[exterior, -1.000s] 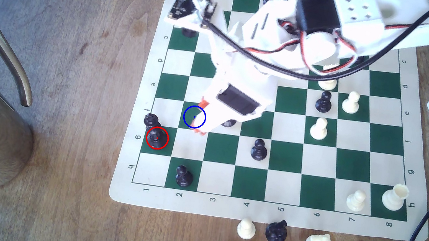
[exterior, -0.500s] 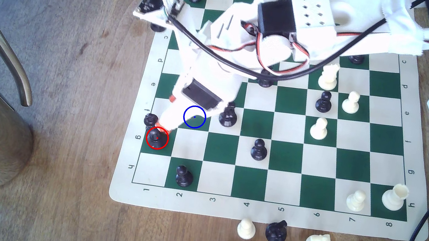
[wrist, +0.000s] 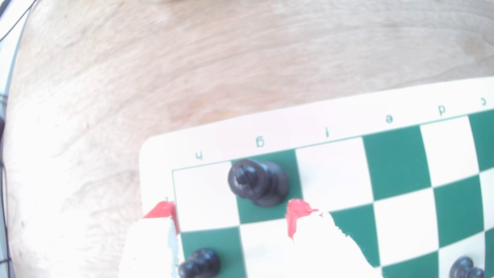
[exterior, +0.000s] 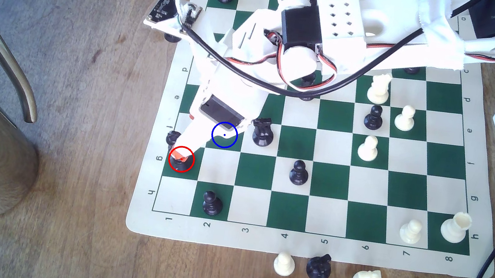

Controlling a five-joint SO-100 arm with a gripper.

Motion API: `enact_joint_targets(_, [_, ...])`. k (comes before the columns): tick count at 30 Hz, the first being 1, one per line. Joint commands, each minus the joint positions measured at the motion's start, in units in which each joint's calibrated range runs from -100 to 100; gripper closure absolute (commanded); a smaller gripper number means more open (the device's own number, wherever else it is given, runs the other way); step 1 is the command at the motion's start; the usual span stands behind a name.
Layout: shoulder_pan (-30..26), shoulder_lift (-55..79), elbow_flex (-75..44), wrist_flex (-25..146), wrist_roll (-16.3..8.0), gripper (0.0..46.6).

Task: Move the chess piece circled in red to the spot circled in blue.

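One hand (wrist: 232, 213), red-tipped fingers (wrist: 295, 213) spread apart, nothing between them yet. In the wrist view the gap faces the chess piece circled in red (wrist: 258, 181), which stands just past the tips on the dark green g1 square, upright, untouched. In the exterior view the red tips sit inside the red ring, over the piece (exterior: 181, 166), covering most of it.

Change over the last second: hand was above the spot circled in blue (exterior: 224, 134), swung toward the exterior view's left and lower, and is now at the red ring. So approach is about done; grasp not yet made. Judged next: lower a bit more, push forward so the piece sits between the fingers, then close.

Blue-ringed square is diagonally next to the piece's square, half hidden under the white arm, looks free of pieces. Short carry once lifted.

Neighbours: no piece just beside the target on the f1 square, close to the arm — no risk of a knock there on closing or lifting. Black pawn (exterior: 212, 202) on h2, black knight (exterior: 262, 132) beside the blue ring on the exterior view's right; needs clearance at placing. Chessboard mat (exterior: 140, 221) lies on the wooden bench (exterior: 80, 75).
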Motion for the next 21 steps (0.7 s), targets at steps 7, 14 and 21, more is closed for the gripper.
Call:
enact_joint_targets(7, [0.66, 2.61, -8.38, -4.08, -0.20, 24.4])
enact_joint_targets(14, [0.97, 5.07, -9.46, -6.78, -0.34, 25.0])
enact_joint_targets(21, [0.97, 6.09, -9.65, -7.93, -0.63, 25.5])
